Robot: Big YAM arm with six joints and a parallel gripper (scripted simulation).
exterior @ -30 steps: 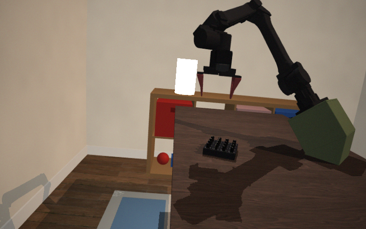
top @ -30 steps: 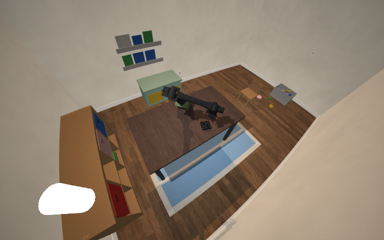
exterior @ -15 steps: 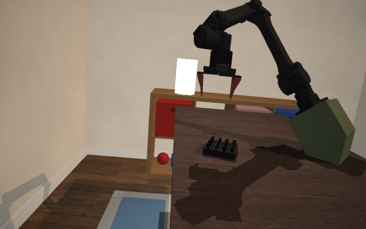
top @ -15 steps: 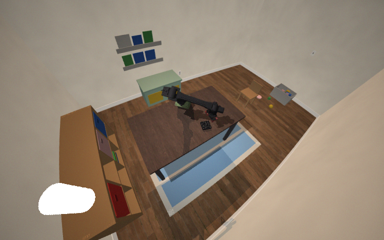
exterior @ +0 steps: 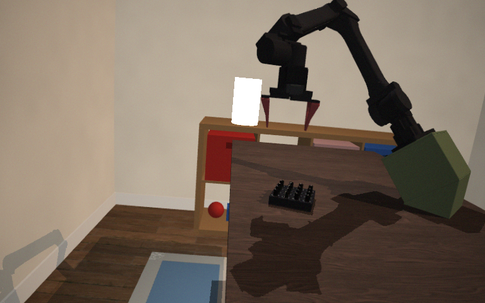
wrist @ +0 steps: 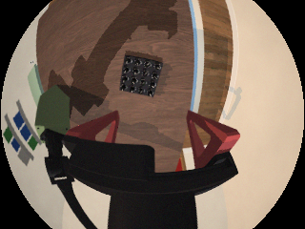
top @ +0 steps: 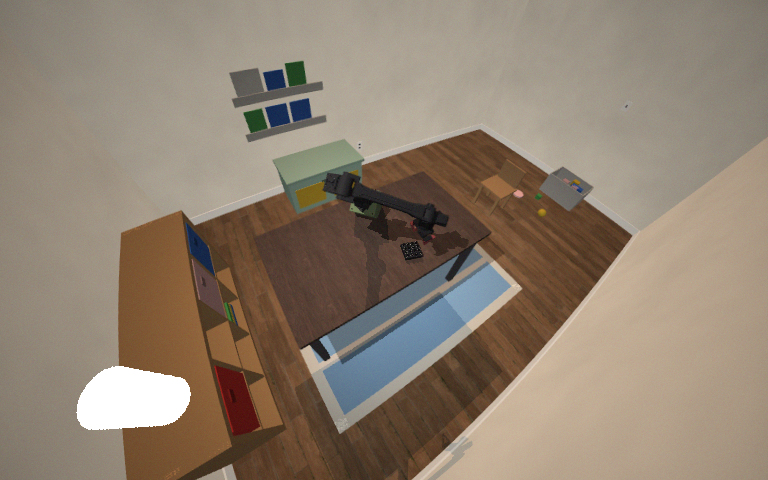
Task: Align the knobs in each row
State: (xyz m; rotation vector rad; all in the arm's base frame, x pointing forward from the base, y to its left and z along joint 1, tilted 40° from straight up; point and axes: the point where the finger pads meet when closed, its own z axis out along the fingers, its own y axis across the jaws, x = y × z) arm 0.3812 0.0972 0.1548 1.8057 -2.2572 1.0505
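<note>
Knob box [top: 414,256] [exterior: 291,202] [wrist: 141,75] sits on the dark wooden table [top: 340,261] [exterior: 369,259] [wrist: 110,33].

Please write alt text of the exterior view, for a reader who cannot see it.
A black robot arm holds its open hand, with two red fingers, above a dark wooden table. On the table stands a black box with rows of upright knobs. Behind are a wooden shelf and a glowing white lamp.
</note>
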